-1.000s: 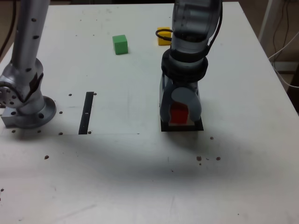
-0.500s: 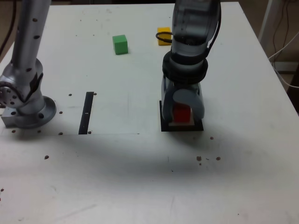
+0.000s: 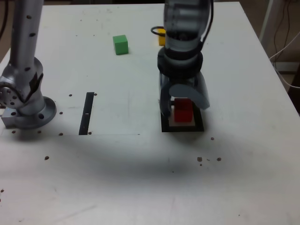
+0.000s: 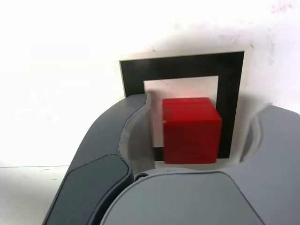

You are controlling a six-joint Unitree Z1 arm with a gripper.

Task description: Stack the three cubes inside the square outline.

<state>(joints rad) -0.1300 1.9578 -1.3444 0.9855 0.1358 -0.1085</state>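
The red cube [image 3: 183, 111] [image 4: 191, 130] rests on the table inside the square outline [image 3: 183, 128] [image 4: 183, 65], toward one side of its pale centre. My gripper [image 3: 184, 100] [image 4: 205, 106] hangs just over it, open, one finger on each side of the cube, and a gap shows at both sides in the wrist view. The green cube [image 3: 120, 44] sits alone at the far side of the table. The yellow cube [image 3: 161, 35] lies to its right in the exterior view, mostly hidden behind my arm.
A thin black strip [image 3: 86, 112] lies flat to the exterior view's left of the outline. The arm's round base [image 3: 26, 105] stands at the table's left edge. Cables [image 3: 283, 47] hang beyond the right edge. Small dark specks dot the tabletop.
The jaws have spread apart and let go of the red cube, which stays in the outline. The gripper has risen a little, baring more of the black border.
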